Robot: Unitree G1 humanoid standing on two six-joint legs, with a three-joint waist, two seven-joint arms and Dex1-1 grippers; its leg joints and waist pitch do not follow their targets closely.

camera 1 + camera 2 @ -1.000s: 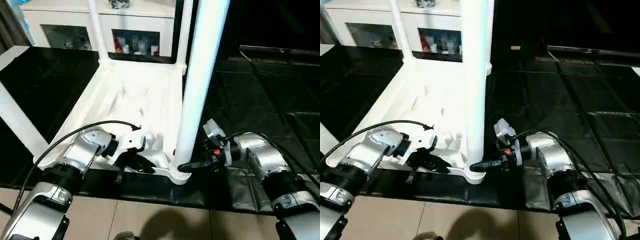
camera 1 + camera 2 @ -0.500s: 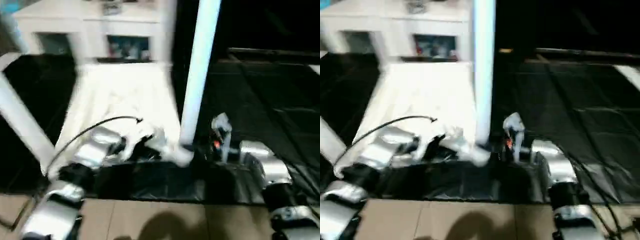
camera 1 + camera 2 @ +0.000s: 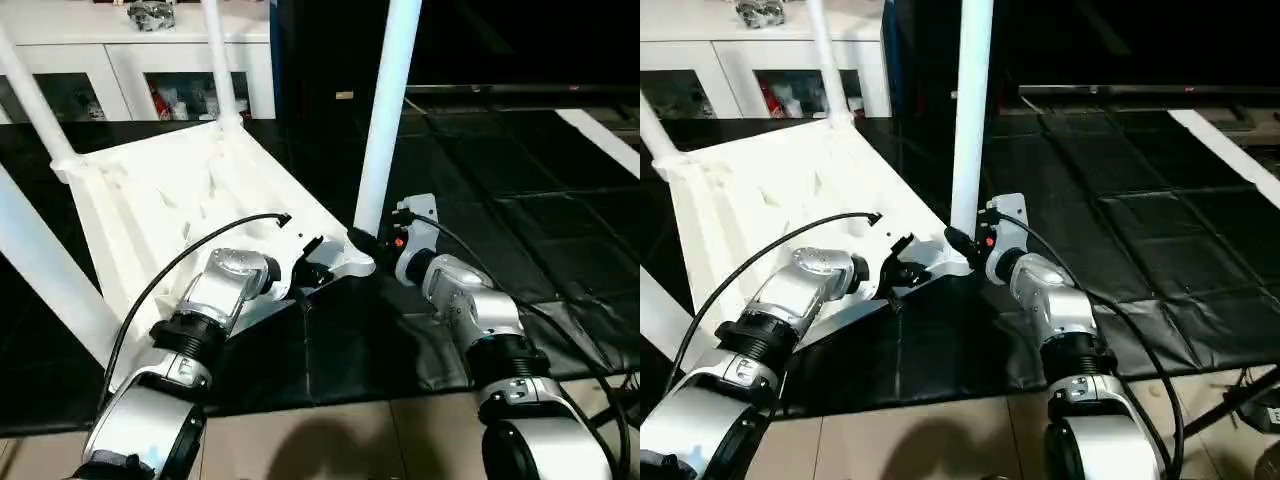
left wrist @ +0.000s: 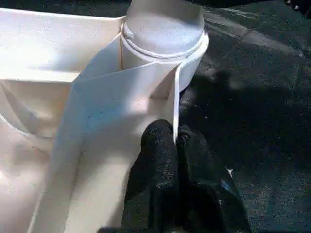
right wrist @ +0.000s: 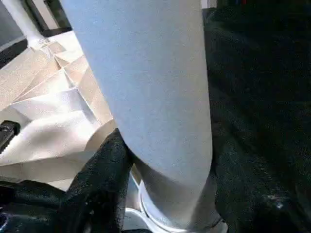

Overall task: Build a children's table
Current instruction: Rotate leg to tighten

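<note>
The white children's table [image 3: 150,190] lies upside down on the black mat, ribbed underside up, with its legs pointing upward. At the near corner socket [image 3: 355,262] stands one tall tapered leg [image 3: 385,110]. My left gripper [image 3: 308,272] is shut on the table's thin rim beside that socket; in the left wrist view the black fingers [image 4: 158,160] pinch the rim wall. My right gripper [image 3: 372,243] is shut around the base of that leg, one finger [image 5: 104,179] pressed against its side.
Three more legs rise from the other corners, among them one far leg [image 3: 222,60] and one at the left [image 3: 45,270]. A white glass-fronted cabinet [image 3: 130,70] stands behind. The black mat [image 3: 520,200] spreads to the right; beige floor tiles [image 3: 330,440] lie in front.
The head camera has swung, blurring in between. The table now lies at an angle to the mat's front edge, its near corner farther from that edge. Both grippers keep their hold.
</note>
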